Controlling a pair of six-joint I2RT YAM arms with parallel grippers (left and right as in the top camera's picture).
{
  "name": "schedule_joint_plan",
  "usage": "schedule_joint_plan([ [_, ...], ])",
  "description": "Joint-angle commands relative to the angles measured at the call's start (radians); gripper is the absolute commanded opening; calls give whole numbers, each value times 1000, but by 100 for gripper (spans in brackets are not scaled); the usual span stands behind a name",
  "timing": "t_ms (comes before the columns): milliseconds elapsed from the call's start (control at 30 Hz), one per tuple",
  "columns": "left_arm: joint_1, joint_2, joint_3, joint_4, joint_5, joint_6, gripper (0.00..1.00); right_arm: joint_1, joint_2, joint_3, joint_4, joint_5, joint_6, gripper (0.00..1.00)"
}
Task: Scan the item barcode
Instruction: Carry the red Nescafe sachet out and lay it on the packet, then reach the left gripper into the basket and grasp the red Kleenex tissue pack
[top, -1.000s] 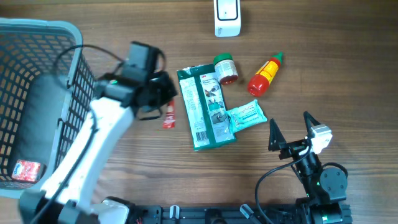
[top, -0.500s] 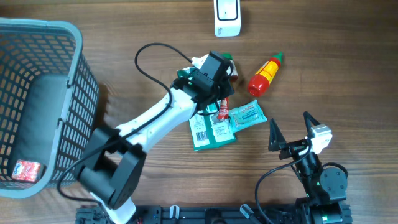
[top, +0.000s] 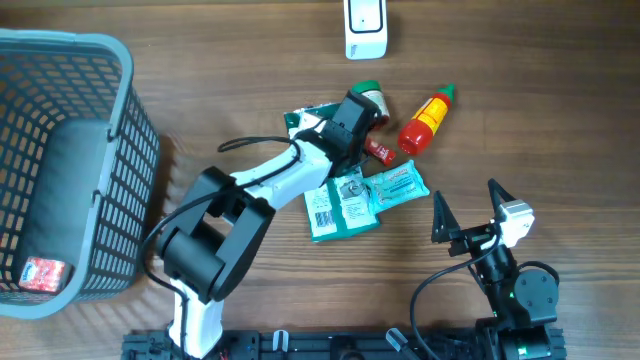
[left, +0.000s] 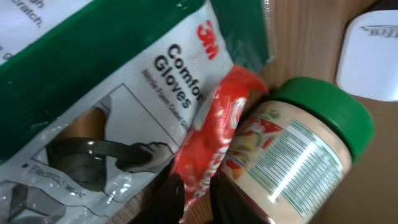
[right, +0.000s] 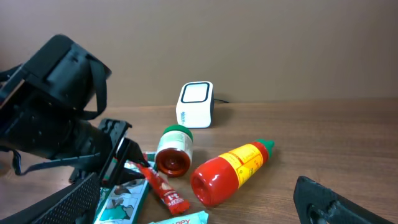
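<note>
A red sachet (top: 381, 151) lies slanted between the green glove packet and the jar, its lower end on the wood (right: 164, 188). My left gripper (top: 366, 140) reaches in from the left, and its dark fingers (left: 168, 196) sit at the sachet's near end (left: 214, 137), slightly open. No barcode shows on the sachet. The white scanner (top: 365, 25) stands at the table's far edge, well apart from it. My right gripper (top: 466, 198) stands open near the front right with nothing between its fingers.
A green glove packet (top: 335, 195), a green-lidded jar (top: 372, 100), a red sauce bottle (top: 425, 120) and a teal packet (top: 398, 185) crowd round the sachet. A grey basket (top: 120, 90) at the left holds a small red item (top: 42, 272).
My left arm has swung from beside the basket to the right, carrying the red sachet over the glove packet down next to the jar. The right arm has not moved.
</note>
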Motion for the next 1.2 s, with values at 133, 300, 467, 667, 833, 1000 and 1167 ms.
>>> schedule_joint_plan([
  [133, 18, -63, -3, -5, -27, 177, 31, -1, 0, -1, 3, 6, -12, 100],
  [300, 27, -274, -3, -55, -70, 596, 38, -1, 0, -1, 3, 7, -12, 100],
  [467, 27, -531, -3, -200, -330, 830, 53, -1, 0, -1, 3, 6, -13, 99],
  [667, 74, -755, -3, -249, -678, 1081, 83, -1, 0, -1, 3, 6, -13, 100],
  [833, 284, -857, -3, -254, -763, 1148, 91, -1, 0, -1, 3, 6, -12, 100],
  [1000, 576, -909, -3, -340, -640, 1126, 95, -1, 0, -1, 3, 6, -12, 100],
  [1167, 877, -903, -3, -537, -477, 941, 100, -1, 0, -1, 3, 6, -12, 100],
])
